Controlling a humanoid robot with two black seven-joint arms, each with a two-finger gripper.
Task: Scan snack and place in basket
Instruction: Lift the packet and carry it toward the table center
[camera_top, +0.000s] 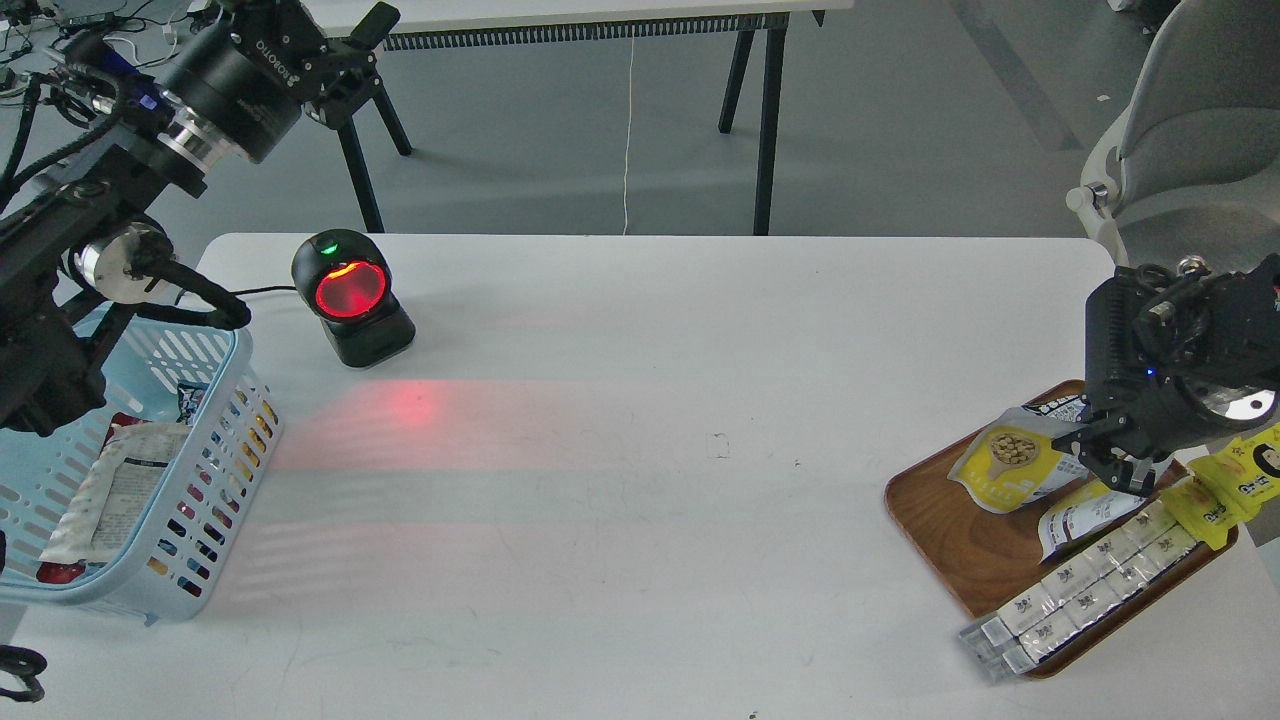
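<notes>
At the left edge of the white table (640, 420) sits the light blue basket (215, 470), slotted along its sides, with a pale flat packet (115, 490) lying inside and something red beneath it. Above the basket the left gripper (360, 55) hangs high over the floor beyond the table's far left corner; its fingers stand apart with nothing between them. Just to the right of the basket, near the far edge, a black barcode scanner (350, 298) glows red through its round window and throws a red patch onto the tabletop in front of it. The middle of the table is bare. At the right edge lies a brown wooden tray (950, 540). On its far part rests the snack (1015, 462), a white-and-yellow pouch with a round picture of tan nuts. The right gripper (1100, 455) is down at the pouch's right end, fingertips seemingly pinching its edge, though the dark fingers make contact hard to confirm. Nearer lie a white pouch (1075, 515), a strip of clear-wrapped packs (1080, 590) overhanging the tray's near edge, and bright yellow packets (1235, 490).
</notes>
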